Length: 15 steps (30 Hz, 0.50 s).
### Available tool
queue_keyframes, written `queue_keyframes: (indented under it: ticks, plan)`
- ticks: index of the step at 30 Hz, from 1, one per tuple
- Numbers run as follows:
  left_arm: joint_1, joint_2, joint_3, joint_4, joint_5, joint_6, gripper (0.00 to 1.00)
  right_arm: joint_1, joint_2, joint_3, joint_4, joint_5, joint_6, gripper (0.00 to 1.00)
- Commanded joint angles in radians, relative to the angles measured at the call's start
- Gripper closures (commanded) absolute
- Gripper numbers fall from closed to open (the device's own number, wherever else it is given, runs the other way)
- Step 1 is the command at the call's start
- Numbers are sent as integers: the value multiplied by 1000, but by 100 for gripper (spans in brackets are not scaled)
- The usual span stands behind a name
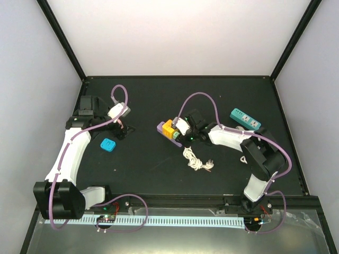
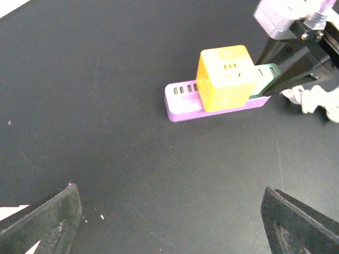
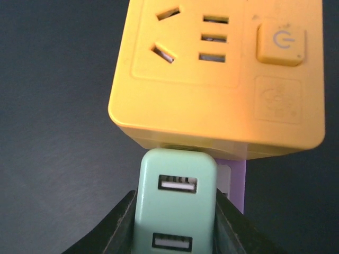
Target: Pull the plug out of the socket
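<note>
A mint-green plug [image 3: 177,201] with two USB ports sits in a purple socket strip [image 3: 233,180], tight against a yellow cube socket [image 3: 222,79] on the same strip. My right gripper [image 3: 177,227] is shut on the plug, one black finger [image 3: 114,233] pressed to each of its sides. In the top view the strip [image 1: 160,127], the cube [image 1: 168,127] and the plug [image 1: 175,135] lie mid-table with the right gripper [image 1: 180,135] over them. My left gripper [image 2: 172,222] is open and holds nothing. It hangs well short of the strip [image 2: 180,103].
A white coiled cord [image 1: 197,161] lies just in front of the strip. A teal power strip [image 1: 244,119] sits at the back right. A small blue block [image 1: 108,145] rests near the left arm. The black table is walled on three sides.
</note>
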Motion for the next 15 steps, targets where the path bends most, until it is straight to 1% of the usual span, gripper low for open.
queue_keyframes:
  ticks: [1,3,5,8,11,13,15]
  plan:
    - [-5,-11,15,-98,114,179,2,29,-7,-19,-58,-223,-147,77]
    - [-6,-19,-3,-130,140,246,1,47,4,1,-105,-266,-193,77]
    - [-6,-32,-30,-133,153,296,1,68,12,10,-126,-274,-219,78]
    - [-6,-56,-80,-149,196,440,1,99,24,10,-140,-267,-257,80]
    - [-5,-85,-141,-177,252,610,1,132,28,-6,-123,-241,-291,83]
    - [-12,-95,-176,-179,272,673,1,153,27,-16,-106,-222,-306,84]
    - [-32,-94,-201,-168,263,706,1,164,27,-20,-91,-222,-314,85]
